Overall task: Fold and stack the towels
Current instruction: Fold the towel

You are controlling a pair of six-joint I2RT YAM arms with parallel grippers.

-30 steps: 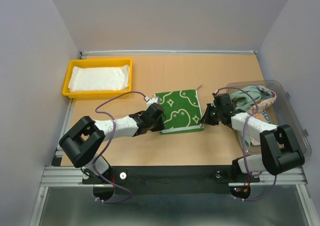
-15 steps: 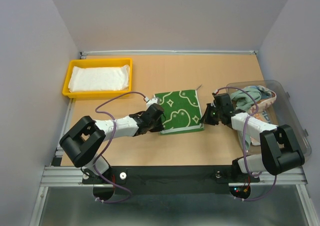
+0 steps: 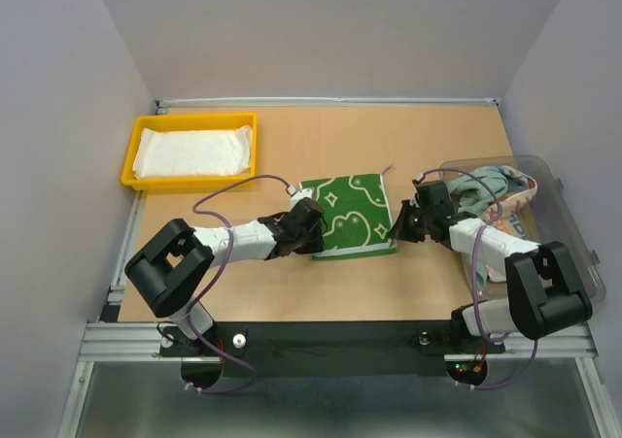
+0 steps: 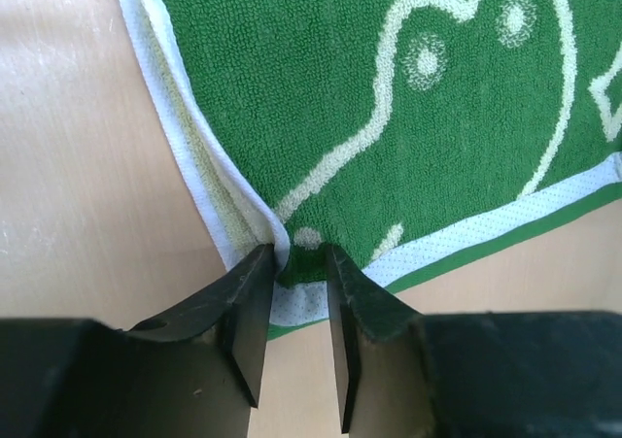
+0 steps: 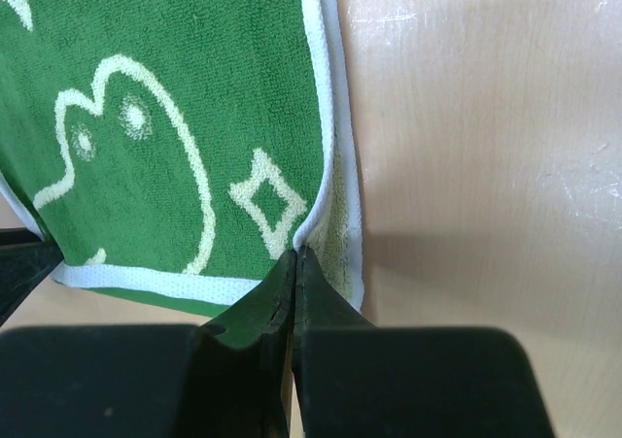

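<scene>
The left arm has been edging in toward the green towel [image 3: 352,215] over the last second. The left gripper [image 4: 294,253] is now sitting right at the cloth's near-left corner, with the white hem puckering up between its tips. Its jaws are standing narrowly apart around that pucker (the gap has been changing, and I cannot tell whether they are biting the hem or letting it go). The right gripper [image 5: 294,253] is staying pressed shut on the towel's opposite edge, with a small peak of cloth rising just ahead of its tips. The towel itself is lying flat on the table [image 3: 437,147], stretching between the two grippers. My judgement is that the left side is re-taking its pinch so both corners can be pulled straight on the towel, which is already folded in half.

Well off to the left of the left gripper and beyond it, the yellow tray [image 3: 129,161] is holding one folded white towel [image 3: 192,152]. Just behind the right gripper, to its right, the clear bin [image 3: 569,224] is holding the crumpled towels [image 3: 491,187], pale teal and a letter print.
</scene>
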